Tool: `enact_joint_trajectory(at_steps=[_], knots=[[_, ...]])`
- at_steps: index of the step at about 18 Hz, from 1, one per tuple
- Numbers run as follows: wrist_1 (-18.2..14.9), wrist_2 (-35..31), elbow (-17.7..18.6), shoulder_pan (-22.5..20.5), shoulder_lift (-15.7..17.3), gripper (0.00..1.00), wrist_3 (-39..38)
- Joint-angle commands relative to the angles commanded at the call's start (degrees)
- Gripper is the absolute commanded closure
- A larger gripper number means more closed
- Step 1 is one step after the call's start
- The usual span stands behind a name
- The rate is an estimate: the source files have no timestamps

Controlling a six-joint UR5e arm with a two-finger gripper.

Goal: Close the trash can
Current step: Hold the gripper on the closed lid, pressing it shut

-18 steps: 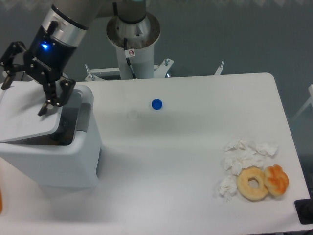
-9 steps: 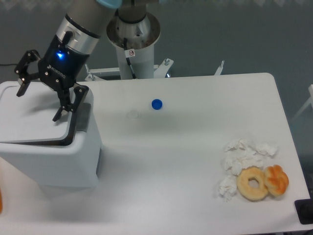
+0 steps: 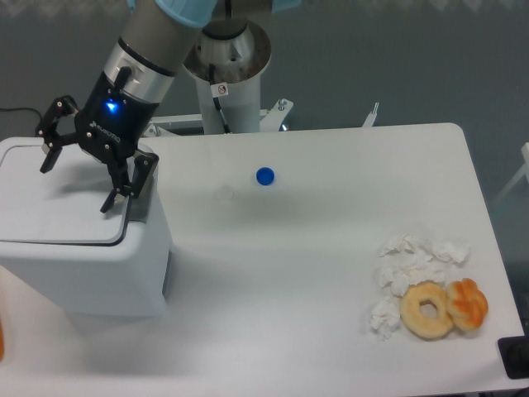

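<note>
Camera view, nearest first: a doughnut [image 3: 427,309] and a bun [image 3: 468,303] by crumpled tissues [image 3: 407,269] near the worktop [image 3: 331,231] front right edge. The middle lies open around a blue cap [image 3: 264,175]. At far left stands the trash can [image 3: 78,248], lid flat. Above it the claw [image 3: 76,180] hangs spread wide, holding nothing.

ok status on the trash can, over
Gripper jaws open, empty, above the lid. Trash can lid down flat, looks closed. Nothing in the way.
</note>
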State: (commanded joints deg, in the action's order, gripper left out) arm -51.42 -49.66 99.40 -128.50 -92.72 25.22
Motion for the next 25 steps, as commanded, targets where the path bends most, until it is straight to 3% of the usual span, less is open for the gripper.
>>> enact_joint_trajectory(at_steps=[25], knots=[[-0.18, 0.18, 0.44, -0.35, 1.49, 0.00, 0.00]])
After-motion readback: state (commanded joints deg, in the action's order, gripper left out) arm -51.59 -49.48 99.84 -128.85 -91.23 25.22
